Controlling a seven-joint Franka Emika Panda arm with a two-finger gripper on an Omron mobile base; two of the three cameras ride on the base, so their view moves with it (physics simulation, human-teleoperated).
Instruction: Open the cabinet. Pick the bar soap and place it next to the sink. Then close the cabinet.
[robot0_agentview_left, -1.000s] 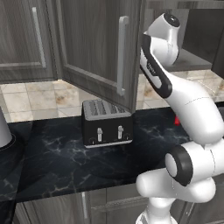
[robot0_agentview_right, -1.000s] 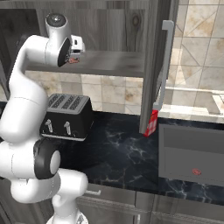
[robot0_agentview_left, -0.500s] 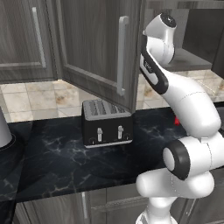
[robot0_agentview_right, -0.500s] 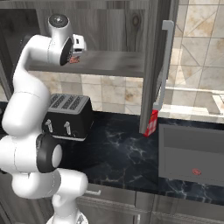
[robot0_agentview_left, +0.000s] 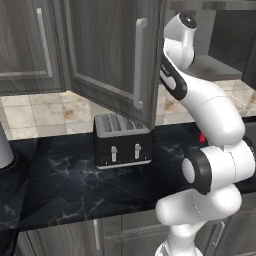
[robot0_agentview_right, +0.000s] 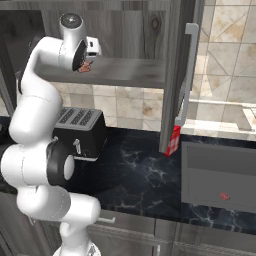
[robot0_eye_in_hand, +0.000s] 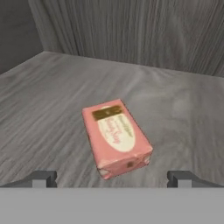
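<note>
One claw (robot0_eye_in_hand: 112, 178), its two fingertips spread wide apart with nothing between them, hovers just short of one bar soap (robot0_eye_in_hand: 117, 137) lying flat on the shelf (robot0_eye_in_hand: 52, 100) inside the cabinet (robot0_agentview_right: 175, 70), both doors swung open. Below, on the surface (robot0_agentview_right: 135, 175): one toaster (robot0_agentview_left: 121, 141), one sink (robot0_agentview_right: 220, 175).

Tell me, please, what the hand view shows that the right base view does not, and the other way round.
The hand view shows the bar soap lying flat on the shelf, its pale oval label up, with the gripper open, one finger tip on each side just short of it. The right base view takes in the toaster, the sink, the red-and-white bottle and the open cabinet door. Both show the soap on that grey cabinet shelf, though it is only a small pink patch beside the hand from the base.
</note>
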